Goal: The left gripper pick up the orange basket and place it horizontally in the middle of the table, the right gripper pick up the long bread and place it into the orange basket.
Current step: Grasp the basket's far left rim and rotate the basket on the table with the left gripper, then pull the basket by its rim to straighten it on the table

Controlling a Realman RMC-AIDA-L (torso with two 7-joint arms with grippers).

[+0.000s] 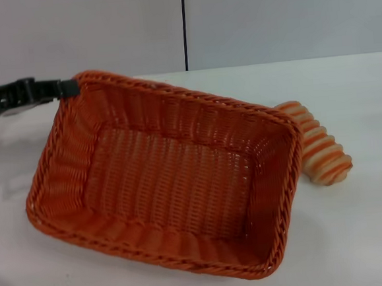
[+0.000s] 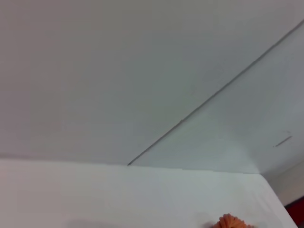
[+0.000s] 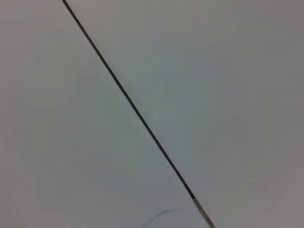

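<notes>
Left gripper (image 1: 73,88) pinched far-left rim corner of tilted orange basket (image 1: 167,178) over table (image 1: 357,236); long bread (image 1: 318,147) lay just beside its right end.

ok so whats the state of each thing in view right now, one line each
orange basket: empty, tilted, far left corner held at the rim by the left claw
left claw: reaching in from the left, shut on the basket's rim
long bread: lying on the table just behind the basket's right end, not in the basket
table: white, carrying the basket and bread
right claw: not in view
</notes>
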